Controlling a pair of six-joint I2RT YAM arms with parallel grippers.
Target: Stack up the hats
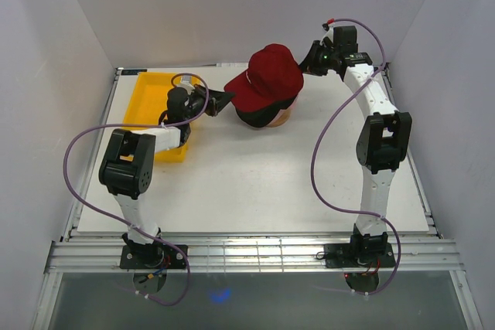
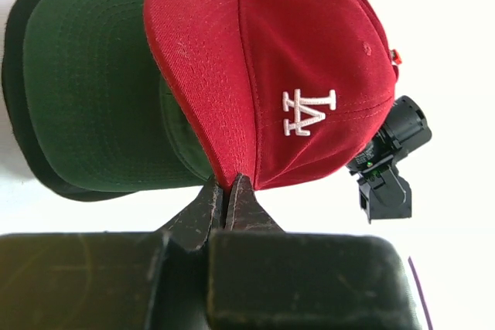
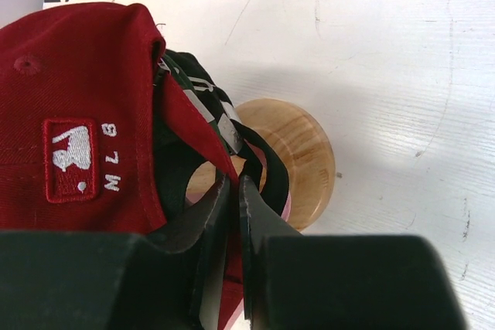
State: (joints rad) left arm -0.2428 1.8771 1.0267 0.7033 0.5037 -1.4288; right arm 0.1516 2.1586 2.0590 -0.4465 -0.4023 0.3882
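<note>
A red cap point(image 1: 267, 76) with a white logo sits on top of a stack on the wooden stand point(image 1: 272, 119). In the left wrist view the red cap point(image 2: 286, 67) lies over a dark green cap point(image 2: 93, 98) and a black cap point(image 2: 15, 75) below it. My left gripper point(image 1: 223, 99) is shut on the red cap's brim edge point(image 2: 230, 179). My right gripper point(image 1: 309, 58) is shut on the red cap's back strap point(image 3: 232, 179); the black cap's strap point(image 3: 267, 152) and the wooden stand point(image 3: 298, 148) show beneath.
A yellow tray point(image 1: 151, 110) lies at the back left, under my left arm. Grey walls enclose the table on three sides. The white tabletop point(image 1: 255, 183) stretches in front of the stand.
</note>
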